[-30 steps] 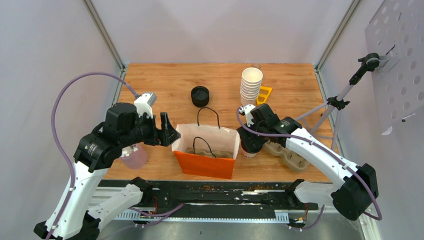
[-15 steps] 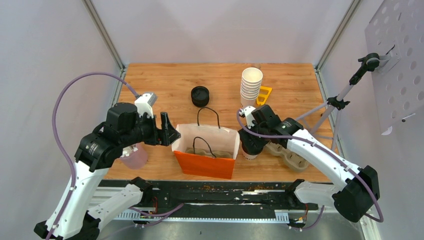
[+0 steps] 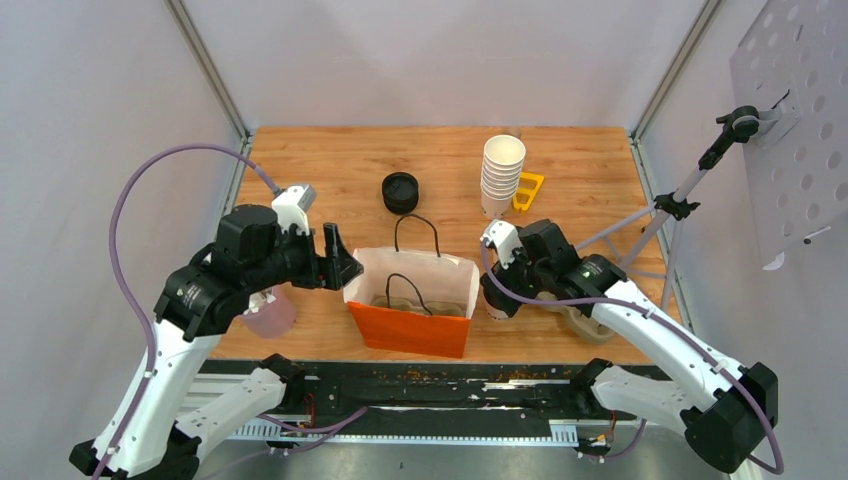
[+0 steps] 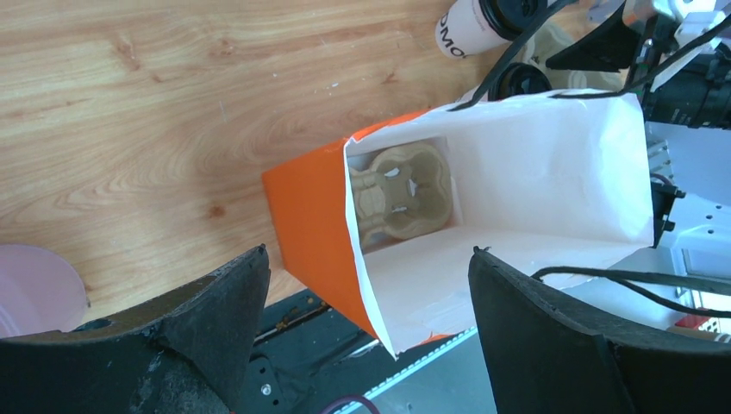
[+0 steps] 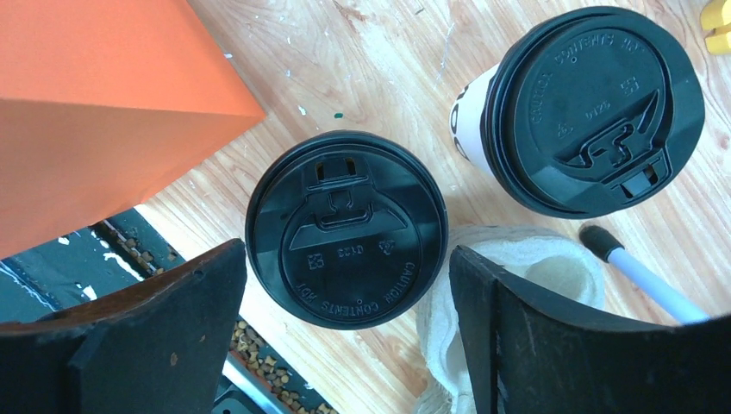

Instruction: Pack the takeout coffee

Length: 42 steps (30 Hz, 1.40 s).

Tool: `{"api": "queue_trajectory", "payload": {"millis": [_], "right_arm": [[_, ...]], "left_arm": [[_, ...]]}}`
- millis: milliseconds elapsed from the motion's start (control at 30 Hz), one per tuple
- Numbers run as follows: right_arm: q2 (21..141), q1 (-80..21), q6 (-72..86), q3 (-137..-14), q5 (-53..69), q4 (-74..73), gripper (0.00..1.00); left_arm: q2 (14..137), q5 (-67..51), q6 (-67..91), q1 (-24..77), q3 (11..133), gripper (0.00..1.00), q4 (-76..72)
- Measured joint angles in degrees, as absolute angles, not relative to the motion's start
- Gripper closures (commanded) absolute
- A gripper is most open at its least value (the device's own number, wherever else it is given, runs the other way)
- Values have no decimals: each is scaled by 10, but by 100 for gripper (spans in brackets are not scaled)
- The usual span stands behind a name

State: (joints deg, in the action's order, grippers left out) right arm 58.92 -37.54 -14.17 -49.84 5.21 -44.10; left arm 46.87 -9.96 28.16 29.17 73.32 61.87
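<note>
While the right tool [image 3: 497, 290] is hovering with its jaws apart over a small white paper cup with a round black plastic lid [image 3: 497, 311], just right of the tall orange paper bag [image 3: 408, 332] at the centre of the frame, the left tool [image 3: 338, 262] is hanging spread wide and empty at the bag's left rim. Both are crowding the bag, while the wooden counter [image 3: 330, 170] is lying open towards the top of the frame.

From the left wrist, the bag is standing open with a moulded pulp cup carrier [image 4: 401, 194] lying on its floor, and black cord handles [image 4: 509, 59] are arching across the mouth at upper right. Those loops are looking like the likeliest snag: a cup coming in low could be catching one and tipping the light bag.

From the right wrist, the lid is sitting centred between the parted fingers [image 5: 146, 345], with nothing clamped. A second lidded white paper cup [image 5: 595, 108] is standing near it at upper right, outside the bag too, and another pale pulp carrier [image 5: 552, 276] is lying in the lower right finger's path. Closing here is risking a nudge to that carrier, and pinching the lid alone could be popping it off. Leftward, the bag's wall is leaving only a narrow lane.
</note>
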Motion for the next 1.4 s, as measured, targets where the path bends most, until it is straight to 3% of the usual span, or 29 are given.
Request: {"api": "queue_trajectory", "payload": {"millis": [700, 1067, 1400], "right_arm": [[575, -307, -243, -457, 191, -410, 16], [568, -306, -252, -446, 200, -389, 28], [514, -306, -249, -455, 183, -410, 31]], "left_arm": [[497, -64, 265, 292, 746, 4, 547], [493, -54, 264, 292, 747, 5, 557], [492, -51, 263, 292, 747, 6, 578]]}}
